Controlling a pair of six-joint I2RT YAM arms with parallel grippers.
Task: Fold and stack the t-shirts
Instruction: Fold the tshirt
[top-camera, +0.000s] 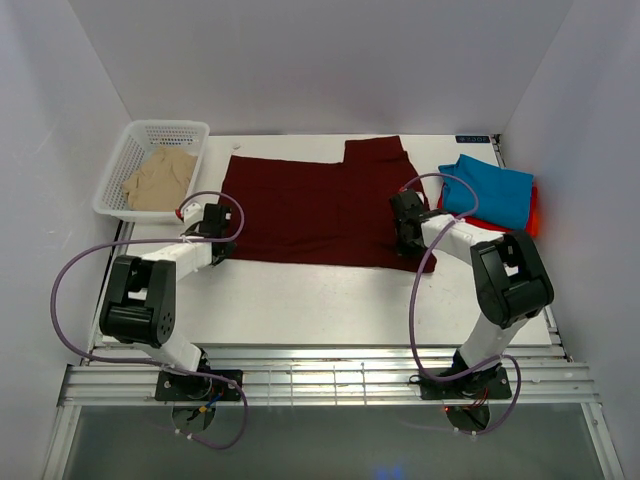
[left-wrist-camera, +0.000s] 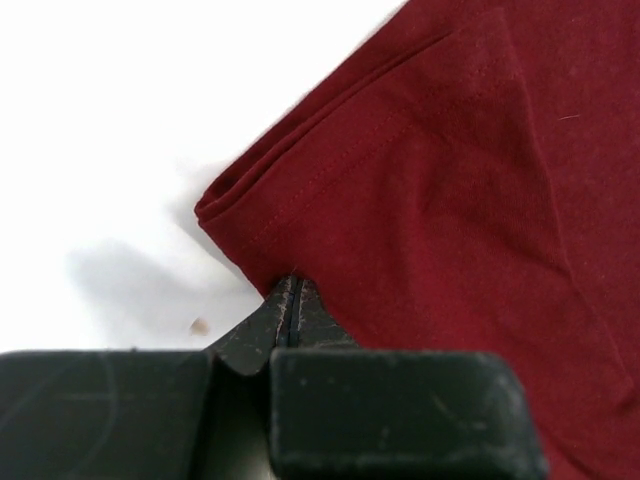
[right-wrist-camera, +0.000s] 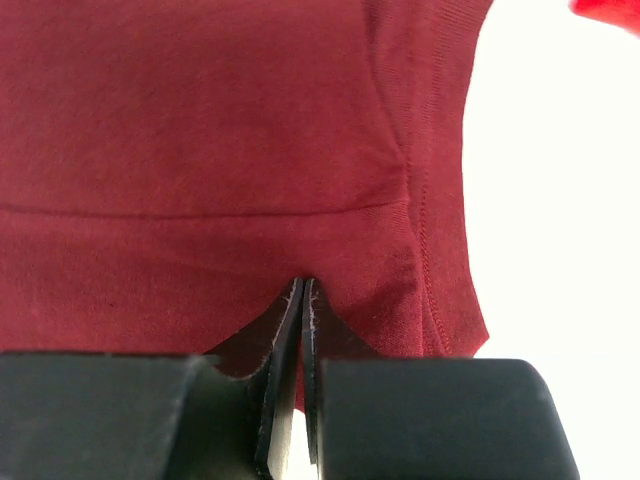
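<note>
Left claw (left-wrist-camera: 290, 284): jaws pressed together, only a hairline seam between them, tips nipping the hem of the maroon shirt (top-camera: 320, 210) at its near left corner. Cloth at that corner lay doubled, two layers showing at the edge, with a stitched seam running up and away from the tips. White table (top-camera: 320, 300) bare just left of the corner, with a small brownish speck on it beside the fingers.

Right claw (right-wrist-camera: 303, 284): jaws likewise closed, tips pinching the same shirt at its near right corner. Fabric drew up slightly around the tips. One seam crossed the cloth left to right above them; a stitched edge ran down the right side, with the table showing beyond it.

Seen from above, both arms reached in from the near edge, one claw at each near corner of the maroon shirt. It lay spread flat across the middle of the table, long side running left to right, one sleeve jutting toward the far edge right of centre.

Far right: teal shirt (top-camera: 490, 192), folded, just beside the maroon one and resting on the red shirt (top-camera: 533, 215), of which only a strip showed along the right and near sides.

Far left: white mesh basket (top-camera: 170, 125), close to the maroon shirt's left edge, holding the beige shirt (top-camera: 160, 178) in a loose crumple.

Purple cables looped off each arm.
</note>
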